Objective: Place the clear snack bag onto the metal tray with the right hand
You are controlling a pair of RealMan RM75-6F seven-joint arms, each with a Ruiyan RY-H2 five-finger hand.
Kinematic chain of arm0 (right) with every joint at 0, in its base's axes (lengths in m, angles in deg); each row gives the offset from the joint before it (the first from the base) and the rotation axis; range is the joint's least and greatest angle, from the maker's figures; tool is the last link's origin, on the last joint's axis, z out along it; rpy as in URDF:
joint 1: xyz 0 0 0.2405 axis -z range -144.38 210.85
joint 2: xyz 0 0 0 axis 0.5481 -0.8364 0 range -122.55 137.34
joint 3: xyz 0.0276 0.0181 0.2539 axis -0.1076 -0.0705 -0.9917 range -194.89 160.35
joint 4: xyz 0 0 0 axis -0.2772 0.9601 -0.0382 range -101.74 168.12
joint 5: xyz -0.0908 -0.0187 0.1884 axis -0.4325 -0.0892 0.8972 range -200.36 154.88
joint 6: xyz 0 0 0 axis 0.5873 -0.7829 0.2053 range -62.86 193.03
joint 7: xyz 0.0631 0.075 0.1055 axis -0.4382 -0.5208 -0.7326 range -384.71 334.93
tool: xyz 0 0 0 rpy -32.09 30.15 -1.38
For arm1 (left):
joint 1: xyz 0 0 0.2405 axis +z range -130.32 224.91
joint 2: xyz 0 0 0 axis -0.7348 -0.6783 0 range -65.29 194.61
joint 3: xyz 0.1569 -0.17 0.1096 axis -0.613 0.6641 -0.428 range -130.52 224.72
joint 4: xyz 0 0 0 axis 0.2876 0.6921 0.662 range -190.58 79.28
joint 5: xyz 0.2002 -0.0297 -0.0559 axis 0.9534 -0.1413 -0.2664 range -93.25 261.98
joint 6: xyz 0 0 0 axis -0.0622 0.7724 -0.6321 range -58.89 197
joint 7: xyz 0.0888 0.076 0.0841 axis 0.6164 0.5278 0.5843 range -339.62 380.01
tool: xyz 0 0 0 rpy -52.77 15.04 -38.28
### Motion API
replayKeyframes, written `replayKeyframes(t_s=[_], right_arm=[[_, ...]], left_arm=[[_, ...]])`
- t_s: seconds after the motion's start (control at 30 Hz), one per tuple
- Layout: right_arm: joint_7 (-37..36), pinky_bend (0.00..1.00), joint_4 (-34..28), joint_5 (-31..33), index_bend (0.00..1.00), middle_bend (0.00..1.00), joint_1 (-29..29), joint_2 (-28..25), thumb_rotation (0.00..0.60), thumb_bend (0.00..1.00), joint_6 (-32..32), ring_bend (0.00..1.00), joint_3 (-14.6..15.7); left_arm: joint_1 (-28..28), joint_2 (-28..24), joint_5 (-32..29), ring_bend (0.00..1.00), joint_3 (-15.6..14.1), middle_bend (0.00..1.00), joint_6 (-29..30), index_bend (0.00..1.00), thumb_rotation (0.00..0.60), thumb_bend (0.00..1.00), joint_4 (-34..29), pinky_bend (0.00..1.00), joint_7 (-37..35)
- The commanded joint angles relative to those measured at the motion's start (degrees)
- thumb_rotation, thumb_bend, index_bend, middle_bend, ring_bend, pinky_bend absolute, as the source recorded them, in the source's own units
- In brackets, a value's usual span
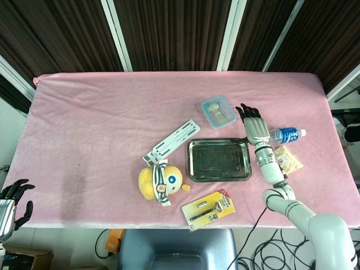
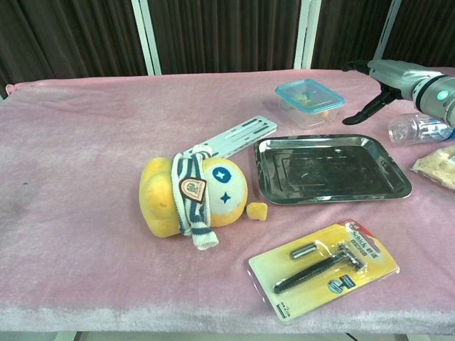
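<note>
clear snack bag [image 1: 288,159] of crinkled plastic, showing pale biscuit-like pieces inside, lies flat on the pink fuzzy tablecloth [image 1: 84,124] at the right, just right of the right arm's wrist and near the shiny rectangular metal tray [image 1: 219,160] with rounded corners and a raised rim. right hand [image 1: 254,125], silver-backed with black fingers, hovers above the tray's far right corner with fingers spread and holding nothing; it is not touching the bag. a clear plastic water bottle with a blue label [image 1: 286,135] lies on its side just right of that hand, beyond the bag. a small square clear food box with a teal lid [image 1: 217,112] sits beyond the tray. left of the tray lie a flat white slotted plastic bracket [image 1: 171,142] and a soft round yellow plush toy with a striped scarf [image 1: 161,181]. a razor in a yellow blister card [image 1: 208,210] rests at the near edge. left hand [image 1: 12,207] hangs off the near left corner, fingers loosely apart, empty.
</note>
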Motion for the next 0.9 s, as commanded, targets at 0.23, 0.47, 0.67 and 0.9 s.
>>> replayKeyframes(t_s=[0.23, 0.47, 0.67, 0.9], right_arm=[[-1.0, 0.16, 0.5, -0.5, 0.0, 0.0, 0.1, -0.1, 0.6, 0.2, -0.7, 0.0, 0.6], [-1.0, 0.16, -0.2, -0.5, 0.0, 0.0, 0.4, -0.7, 0.6, 0.2, -1.3, 0.0, 0.8], [0.9, 0.16, -2.4, -2.8, 0.0, 0.0, 2.2, -2.6, 0.6, 0.2, -3.1, 0.0, 3.5], [2.1, 0.16, -17.7, -9.6, 0.0, 0.0, 10.8, -12.3, 0.6, 0.2, -15.2, 0.0, 9.9]], left_arm=[[0.1, 0.0, 0.2, 0.3, -0.1, 0.24, 0.3, 0.34, 0.6, 0.51, 0.0, 0.51, 0.0], [0.1, 0.0, 0.2, 0.3, -0.1, 0.24, 0.3, 0.34, 0.6, 0.51, 0.0, 0.51, 0.0], [0.2, -0.1, -0.1, 0.3, -0.2, 0.24, 0.2, 0.34, 0.6, 0.52, 0.0, 0.51, -0.1], [0.8, -0.2, -0.1, 0.3, -0.1, 0.24, 1.3, 0.34, 0.6, 0.52, -0.2, 0.51, 0.0]])
